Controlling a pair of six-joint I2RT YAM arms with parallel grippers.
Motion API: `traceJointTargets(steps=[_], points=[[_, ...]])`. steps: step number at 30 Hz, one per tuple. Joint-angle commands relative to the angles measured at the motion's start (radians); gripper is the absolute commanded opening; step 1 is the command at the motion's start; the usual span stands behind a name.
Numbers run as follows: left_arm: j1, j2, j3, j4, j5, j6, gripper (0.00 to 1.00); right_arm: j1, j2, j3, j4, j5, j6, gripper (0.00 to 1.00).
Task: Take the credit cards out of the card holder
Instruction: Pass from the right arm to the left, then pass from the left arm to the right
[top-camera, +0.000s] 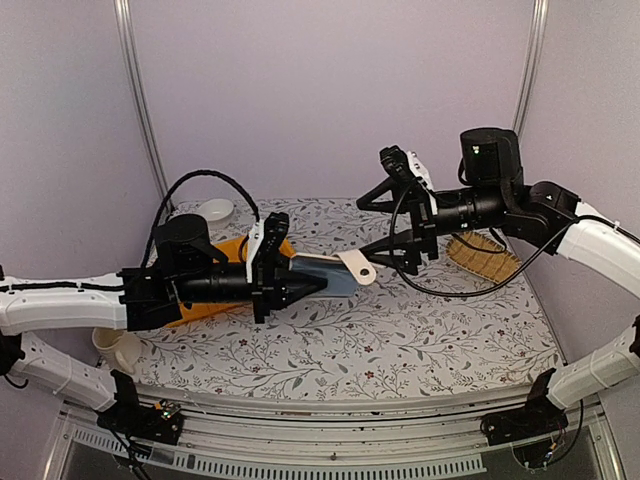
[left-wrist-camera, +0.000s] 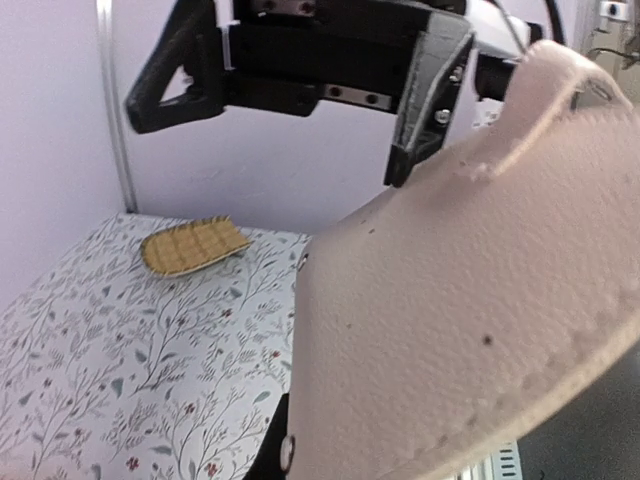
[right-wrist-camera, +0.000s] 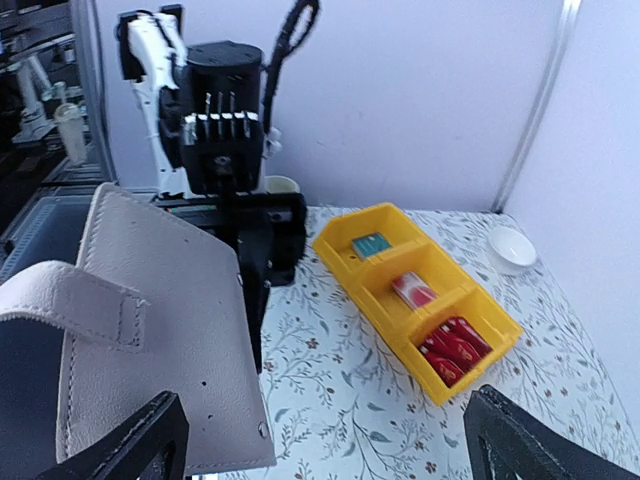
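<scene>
The card holder (top-camera: 352, 268) hangs above the table's middle, its whitish cover and strap toward my right arm, a blue-grey leaf (top-camera: 336, 284) below. My left gripper (top-camera: 314, 285) is shut on its near end. The cover fills the right half of the left wrist view (left-wrist-camera: 450, 320) and hides my left jaws except a black finger part (left-wrist-camera: 263, 440). My right gripper (top-camera: 368, 228) is open and empty just beyond the holder, with its fingers wide apart beside the cover's edge (right-wrist-camera: 160, 340). Teal (right-wrist-camera: 371, 244), pink (right-wrist-camera: 415, 290) and red small items (right-wrist-camera: 455, 350) lie in a yellow bin (right-wrist-camera: 385, 315). I see no cards in the holder.
The yellow bin (top-camera: 228, 250) sits under my left arm. A woven straw basket (top-camera: 483, 257) lies at the right back, also in the left wrist view (left-wrist-camera: 192, 245). A white bowl (top-camera: 214, 209) stands at the back left, a cup (top-camera: 110, 345) at the table's left edge.
</scene>
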Motion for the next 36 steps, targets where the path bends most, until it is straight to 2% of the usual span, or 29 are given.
traceJointTargets(steps=[1,5,7,10,12,14,16,19,22,24,25,26,28,30,31,32,36], points=[[-0.006,0.018,0.169,-0.451,-0.273,-0.056,0.00,-0.034,-0.071,-0.059,0.080,0.180,0.068,0.99],[0.000,0.095,0.373,-0.746,-0.335,-0.038,0.00,-0.034,-0.138,-0.071,0.087,0.178,0.011,0.99],[0.005,0.132,0.444,-0.833,-0.347,-0.065,0.00,-0.033,-0.162,-0.109,0.113,0.147,-0.022,0.99],[0.017,0.138,0.467,-0.814,-0.283,-0.127,0.00,-0.033,-0.153,-0.214,0.165,0.158,-0.026,0.99],[0.031,0.143,0.484,-0.805,-0.238,-0.157,0.00,-0.033,-0.130,-0.234,0.147,0.097,-0.031,0.99],[0.037,0.166,0.521,-0.847,-0.249,-0.173,0.00,-0.032,-0.121,-0.240,0.151,0.048,-0.038,0.99],[0.037,0.201,0.559,-0.899,-0.234,-0.166,0.00,-0.024,-0.115,-0.245,0.201,0.090,-0.031,0.99],[0.033,0.212,0.555,-0.859,-0.115,-0.148,0.00,-0.008,-0.054,-0.241,0.277,0.142,-0.002,0.99],[0.036,0.189,0.537,-0.807,-0.087,-0.152,0.00,0.006,0.023,-0.213,0.247,0.069,-0.018,0.99],[0.042,0.185,0.538,-0.804,-0.081,-0.147,0.00,0.012,0.024,-0.251,0.341,-0.049,0.006,0.98],[0.042,0.189,0.538,-0.802,-0.073,-0.144,0.00,0.012,0.025,-0.250,0.356,-0.068,0.019,0.91],[0.042,0.195,0.540,-0.803,-0.061,-0.141,0.00,0.012,0.029,-0.244,0.360,-0.078,0.025,0.80],[0.042,0.207,0.546,-0.809,-0.052,-0.137,0.00,0.012,0.038,-0.226,0.346,-0.085,0.039,0.50],[0.042,0.209,0.544,-0.811,-0.051,-0.135,0.00,0.012,0.042,-0.217,0.325,-0.103,0.041,0.25],[0.044,0.205,0.542,-0.810,-0.051,-0.135,0.00,0.012,0.043,-0.214,0.315,-0.108,0.039,0.09],[0.044,0.200,0.539,-0.807,-0.049,-0.136,0.00,0.012,0.043,-0.214,0.303,-0.104,0.036,0.02],[0.048,0.170,0.517,-0.749,-0.010,-0.135,0.00,0.010,0.030,-0.216,0.292,-0.072,0.051,0.02]])
